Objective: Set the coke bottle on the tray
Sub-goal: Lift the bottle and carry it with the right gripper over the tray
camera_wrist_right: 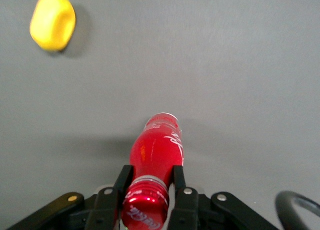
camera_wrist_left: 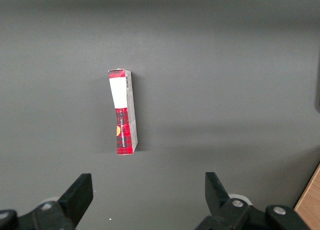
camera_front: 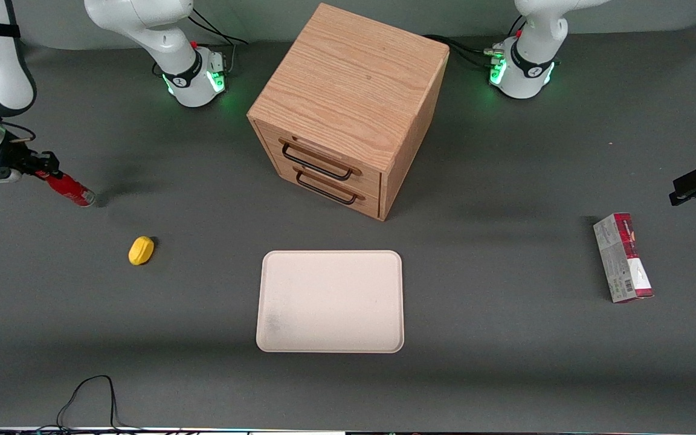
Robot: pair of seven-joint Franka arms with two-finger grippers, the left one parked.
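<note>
My gripper is at the working arm's end of the table, shut on the neck of the coke bottle, a small red bottle with a red cap and silvery base. The bottle hangs tilted, base pointing down toward the table; I cannot tell whether the base touches it. In the right wrist view the fingers clamp the bottle just below its cap. The cream tray lies flat in front of the wooden cabinet, nearer the front camera, well away from the gripper.
A yellow lemon-like object lies between the gripper and the tray; it also shows in the right wrist view. The wooden drawer cabinet stands mid-table. A red-and-grey carton lies toward the parked arm's end.
</note>
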